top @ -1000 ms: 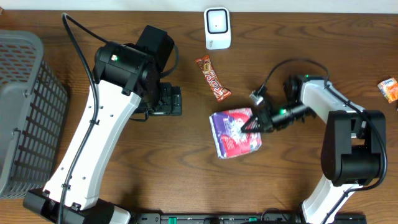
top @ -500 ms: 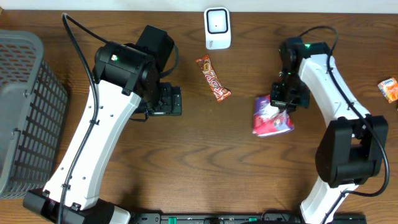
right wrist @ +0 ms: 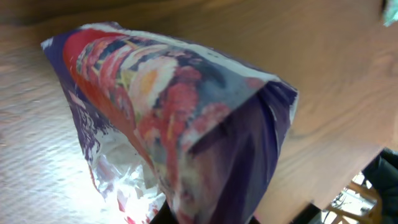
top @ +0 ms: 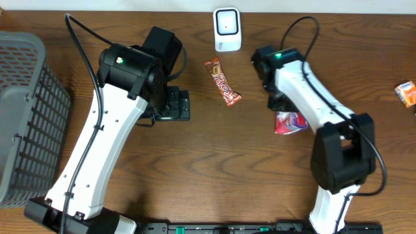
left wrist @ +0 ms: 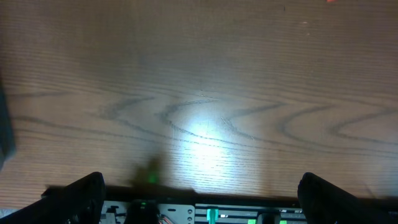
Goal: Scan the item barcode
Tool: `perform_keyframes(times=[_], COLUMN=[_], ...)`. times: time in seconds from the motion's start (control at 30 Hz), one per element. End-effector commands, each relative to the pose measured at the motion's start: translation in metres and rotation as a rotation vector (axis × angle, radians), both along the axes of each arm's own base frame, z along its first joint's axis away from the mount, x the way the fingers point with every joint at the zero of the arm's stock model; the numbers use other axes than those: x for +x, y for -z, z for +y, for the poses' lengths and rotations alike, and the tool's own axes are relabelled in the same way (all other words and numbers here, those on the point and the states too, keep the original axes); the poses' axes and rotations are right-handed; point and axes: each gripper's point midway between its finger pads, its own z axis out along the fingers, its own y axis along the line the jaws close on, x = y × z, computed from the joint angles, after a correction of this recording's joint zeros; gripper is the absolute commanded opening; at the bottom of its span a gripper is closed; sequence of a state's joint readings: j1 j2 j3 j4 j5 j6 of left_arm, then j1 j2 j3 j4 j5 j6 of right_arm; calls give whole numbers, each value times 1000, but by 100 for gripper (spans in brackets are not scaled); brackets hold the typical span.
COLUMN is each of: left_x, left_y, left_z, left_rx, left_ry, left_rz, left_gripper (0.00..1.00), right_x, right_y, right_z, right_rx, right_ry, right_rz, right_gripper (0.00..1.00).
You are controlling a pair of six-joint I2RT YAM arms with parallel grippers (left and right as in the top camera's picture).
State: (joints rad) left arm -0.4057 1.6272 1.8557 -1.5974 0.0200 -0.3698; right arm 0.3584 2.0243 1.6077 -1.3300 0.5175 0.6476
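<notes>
Just beneath our right gripper [top: 281, 104], which grasps its edge, the purple snack bag [right wrist: 186, 112] hangs, seemingly to face its barcode toward the white scanner [top: 227, 29] beyond, while our left gripper [left wrist: 200, 190] waits released.

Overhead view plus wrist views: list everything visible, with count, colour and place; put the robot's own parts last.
scanner: one, white, back edge of the table, centre.
candy bar: one, brown and orange wrapper, just in front of the scanner.
snack bag: one, purple and red, right of centre, in the right arm's jaws.
small packet: one, orange, far right edge.
basket: one, grey, far left.
table: one, brown wood, under everything.
left arm: one, white and black, left side, jaws open and empty.
right arm: one, white and black, right side, jaws shut on the snack bag.
</notes>
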Motion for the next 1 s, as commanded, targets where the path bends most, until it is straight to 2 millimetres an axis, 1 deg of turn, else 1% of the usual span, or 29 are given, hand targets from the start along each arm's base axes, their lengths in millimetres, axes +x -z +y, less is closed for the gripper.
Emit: perform_keyframes(times=[0.0,0.03,0.07,0.17,0.2,0.27,0.3,0.33,0.37,0.4,0.47,0.5,0.53,0.57,0.6,0.7,0.73,0.83,0.87,0.93,0.97], left_x=[0,0,0,0,0,0,0,0,0,0,0,0,0,0,0,0,0,0,0,0,0], left_y=[1,1,1,1,1,1,1,1,1,1,1,1,1,1,1,1,1,1,1,1,1], left_z=[3,3,3,3,3,3,3,3,3,3,3,3,3,3,3,3,3,3,3,3,3], left_rx=[8,8,8,8,7,8,8,8,8,8,7,8,7,8,8,8,8,8,8,8,8], left_ry=[-16,-16,-16,-16,-16,-16,-16,-16,-16,-16,-16,-16,-16,-16,-16,-16,-16,-16,-16,-16,-16], left_rz=[5,6,6,6,6,6,6,6,6,6,6,6,6,6,6,6,6,6,6,6,6], left_gripper=[98,98,98,98,98,98,98,98,98,98,98,98,98,98,98,98,98,98,98,98,98], right_x=[-2,-2,-2,-1,1,4,5,9,11,16,21,25,27,28,28,24,19,15,13,9,5], right_y=[21,26,30,34,30,21,15,4,-4,-20,-37,-50,-55,-58,-59,-56,-53,-48,-45,-40,-39], right_z=[31,41,52,86,111,131,138,145,147,146,137,124,116,109,101,79,65,48,46,56,65], right_rx=[69,97,130,246,365,477,525,580,610,646,665,668,667,665,662,654,650,651,680,771,841], right_ry=[-4,-14,-35,-104,-118,-153,-173,-198,-218,-239,-232,-218,-211,-207,-205,-201,-201,-201,-200,-240,-274], right_rz=[22,25,28,34,41,59,67,72,75,75,69,63,62,67,74,115,150,184,197,223,237], right_gripper=[1,2,6,49,65,66,67,67,68,69,70,73,78,85,99,99,99,99,99,99,98])
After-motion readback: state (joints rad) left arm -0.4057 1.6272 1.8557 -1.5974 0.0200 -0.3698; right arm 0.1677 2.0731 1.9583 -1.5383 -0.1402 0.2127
